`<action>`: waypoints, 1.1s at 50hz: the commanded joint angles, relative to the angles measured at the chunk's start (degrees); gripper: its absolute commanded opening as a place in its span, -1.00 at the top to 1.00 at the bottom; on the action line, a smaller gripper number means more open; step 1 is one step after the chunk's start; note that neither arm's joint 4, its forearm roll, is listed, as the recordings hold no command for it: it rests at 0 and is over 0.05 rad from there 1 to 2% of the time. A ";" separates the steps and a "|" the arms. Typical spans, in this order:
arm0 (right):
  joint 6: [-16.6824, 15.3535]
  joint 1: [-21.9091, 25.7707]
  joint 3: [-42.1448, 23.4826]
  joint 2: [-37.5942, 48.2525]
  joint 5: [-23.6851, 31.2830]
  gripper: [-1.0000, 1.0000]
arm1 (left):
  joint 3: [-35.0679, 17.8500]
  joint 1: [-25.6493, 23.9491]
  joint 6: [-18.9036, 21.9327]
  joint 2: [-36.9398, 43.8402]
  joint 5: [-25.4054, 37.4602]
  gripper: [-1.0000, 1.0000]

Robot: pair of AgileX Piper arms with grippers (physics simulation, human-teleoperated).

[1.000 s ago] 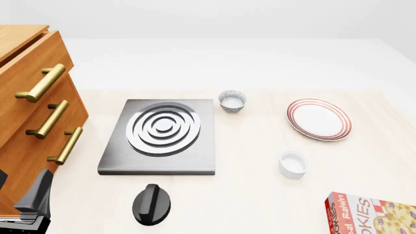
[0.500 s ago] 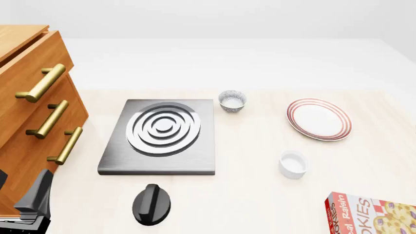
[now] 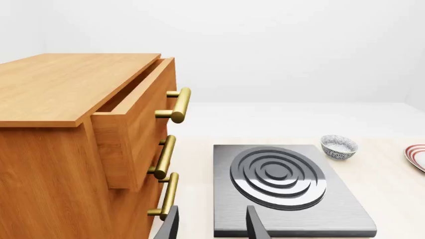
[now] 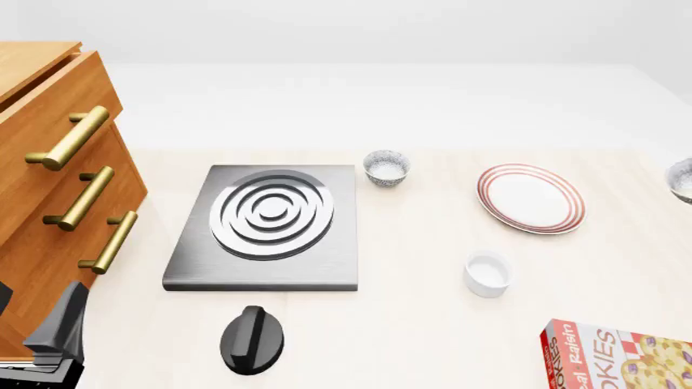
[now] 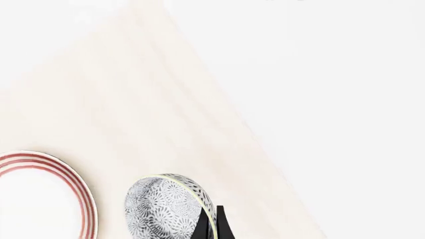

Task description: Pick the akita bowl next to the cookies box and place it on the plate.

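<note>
The akita bowl [image 5: 164, 207], dark patterned outside, hangs tilted in the right wrist view with my right gripper [image 5: 211, 227] shut on its rim. In the front view this bowl [image 4: 682, 180] shows only at the right edge, to the right of the plate [image 4: 530, 198]; the gripper itself is out of that frame. The plate's red-ringed rim [image 5: 81, 195] lies close beside the bowl. The cookies box [image 4: 621, 356] lies at the front right corner. My left gripper [image 3: 212, 228] is open, low at the front left, its fingers pointing at the stove.
A look-alike bowl [image 4: 386, 168] stands to the right of the dark-ringed stove, by its back right corner. A plain white cup [image 4: 487, 273] sits in front of the plate. A black knob [image 4: 252, 339] lies in front of the stove. A wooden drawer cabinet [image 4: 54, 178] fills the left side, top drawer slightly open.
A patterned bowl has come into the front view at the right edge, beside the plate. Everything else on the table is where it was.
</note>
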 commanded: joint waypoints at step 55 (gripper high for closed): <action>16.23 9.21 3.45 1.85 -3.37 1.00 | 0.00 0.00 0.00 0.00 0.00 -1.00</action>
